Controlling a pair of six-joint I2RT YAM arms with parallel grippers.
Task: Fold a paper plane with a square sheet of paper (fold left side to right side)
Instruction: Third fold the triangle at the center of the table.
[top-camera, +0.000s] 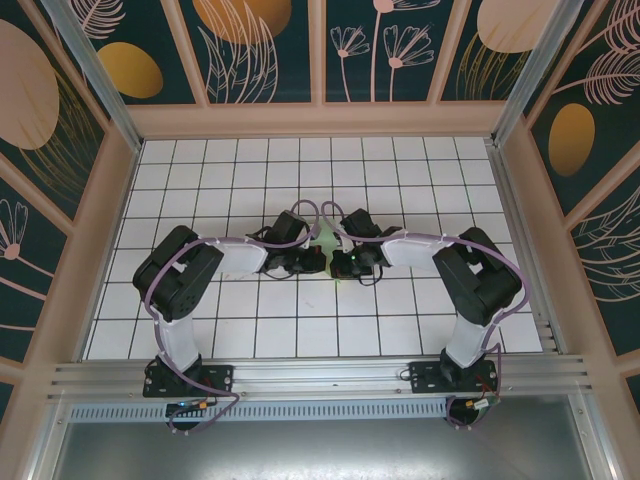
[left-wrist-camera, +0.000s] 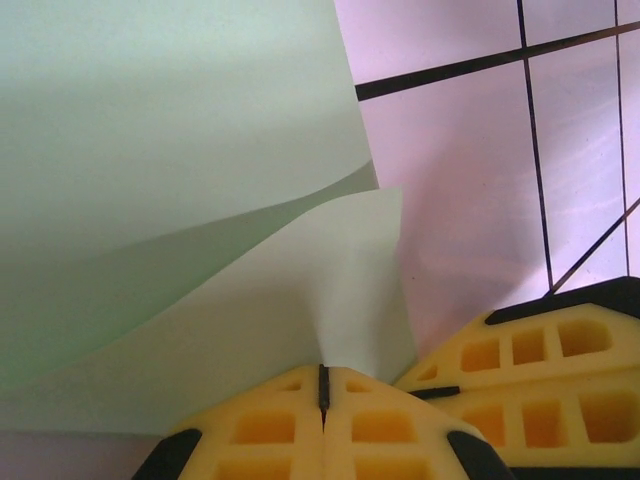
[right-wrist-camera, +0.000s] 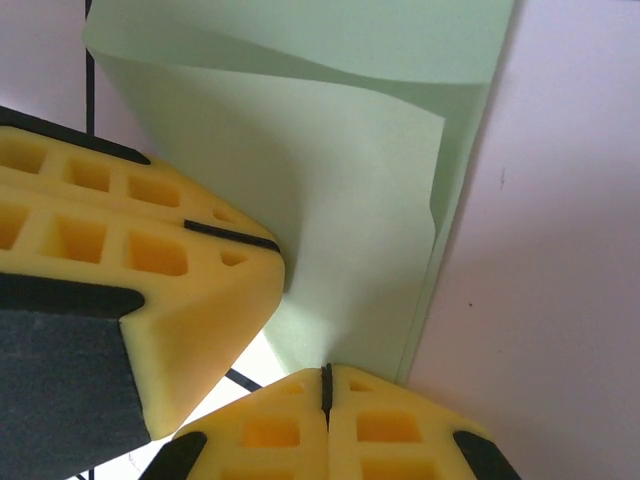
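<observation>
At the middle of the tiled bench (top-camera: 300, 325), the left claw (left-wrist-camera: 323, 385) and right claw (right-wrist-camera: 326, 382) meet, each clenched on the curling, partly folded light green sheet of paper (left-wrist-camera: 200, 200).

The paper (left-wrist-camera: 150, 150) is plain pale green. The left claw (left-wrist-camera: 323, 385) and right claw (right-wrist-camera: 326, 385) are yellow, trimmed black. The tabletop (top-camera: 250, 330) is white with a black grid. Walls (top-camera: 400, 60) from nine to three o'clock are dark teal with orange blobs and peach flowers.
</observation>
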